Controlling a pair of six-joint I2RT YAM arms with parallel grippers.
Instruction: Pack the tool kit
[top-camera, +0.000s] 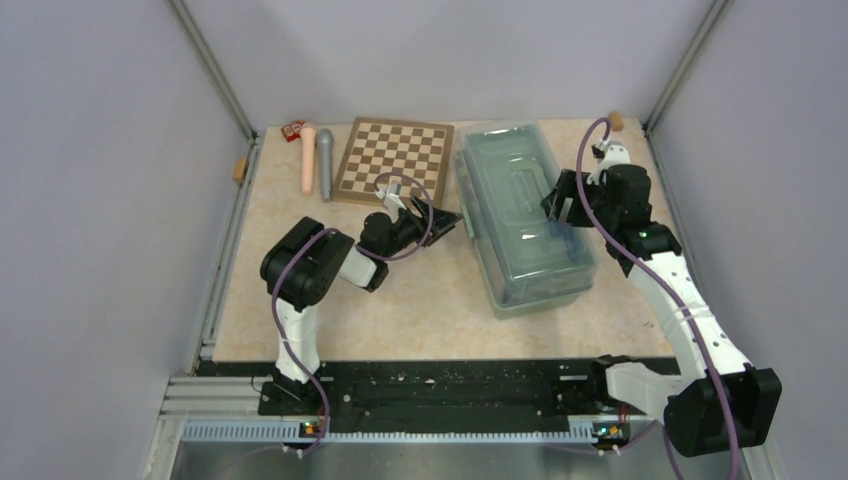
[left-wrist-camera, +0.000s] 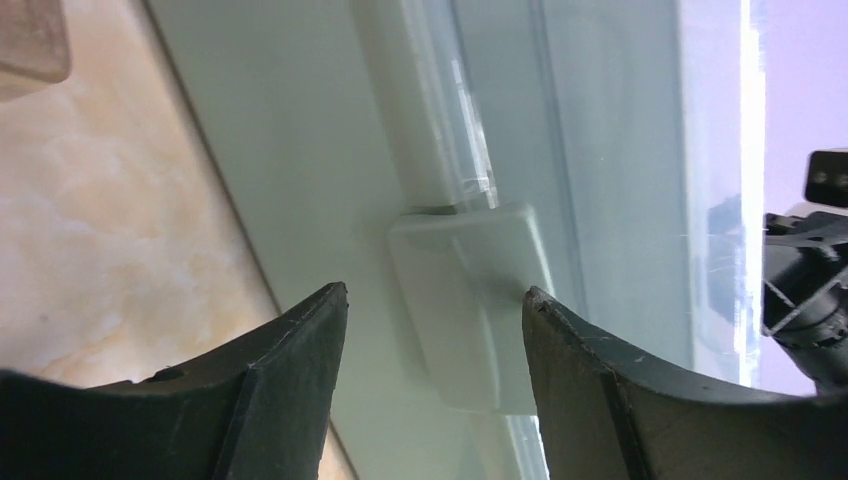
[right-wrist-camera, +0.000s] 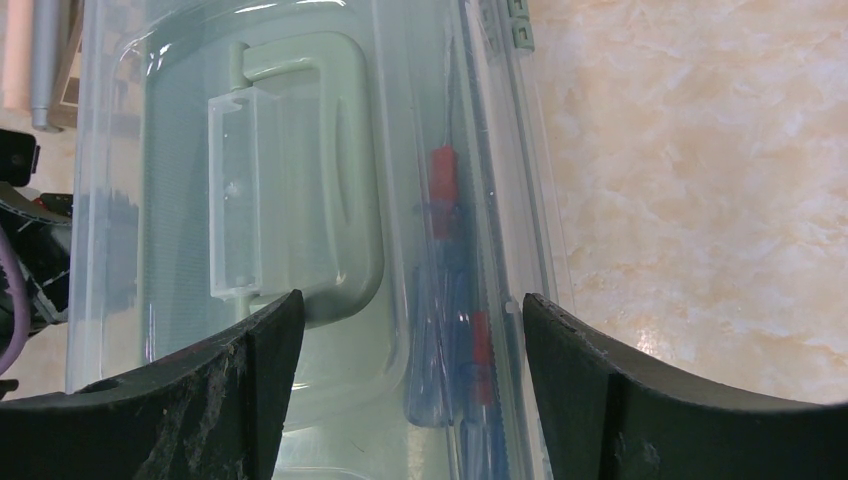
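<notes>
The sage-green toolbox (top-camera: 525, 215) lies closed on the table at centre right, its translucent lid (right-wrist-camera: 300, 380) down and its top handle (right-wrist-camera: 300, 180) folded flat. Blue and red screwdrivers (right-wrist-camera: 455, 300) show through the lid. My left gripper (top-camera: 447, 217) is open at the box's left side; in the left wrist view (left-wrist-camera: 435, 300) its jaws stand either side of the green latch (left-wrist-camera: 470, 300). My right gripper (top-camera: 558, 205) is closed partway on the lid's right part, also in the right wrist view (right-wrist-camera: 412, 310). Pliers and small labelled boxes inside are not visible.
A brown chessboard (top-camera: 395, 158) lies at the back centre. A pink cylinder (top-camera: 307, 158) and a grey cylinder (top-camera: 325, 165) lie left of it, with a small red item (top-camera: 292, 130) at the back left. Grey walls enclose the table.
</notes>
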